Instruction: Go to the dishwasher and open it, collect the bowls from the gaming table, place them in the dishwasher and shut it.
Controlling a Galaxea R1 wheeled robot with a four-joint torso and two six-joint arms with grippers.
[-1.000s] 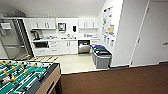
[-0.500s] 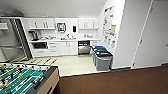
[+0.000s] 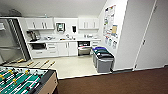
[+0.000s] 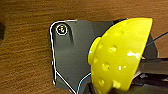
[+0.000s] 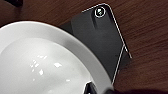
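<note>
- The robot is rolling closer to the kitchen; the dishwasher [image 3: 84,47], apparently already open, is sitting under the far bench [image 3: 62,40].
- A yellow bowl [image 4: 120,55] is riding at the left wrist, a white bowl [image 5: 47,62] at the right.
- I cannot tell how the jaws are set on either arm.

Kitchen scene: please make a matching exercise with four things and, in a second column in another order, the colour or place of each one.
Things:
1. bowl in the left wrist view
2. bowl in the right wrist view
3. dishwasher
4. waste bins

Colour or place:
A. under the counter on the far wall, door open
B. white, glossy
C. on the pale floor, beside the wall with posters
D. yellow, with round dimples

Pairs: 1-D, 2-B, 3-A, 4-C
</note>
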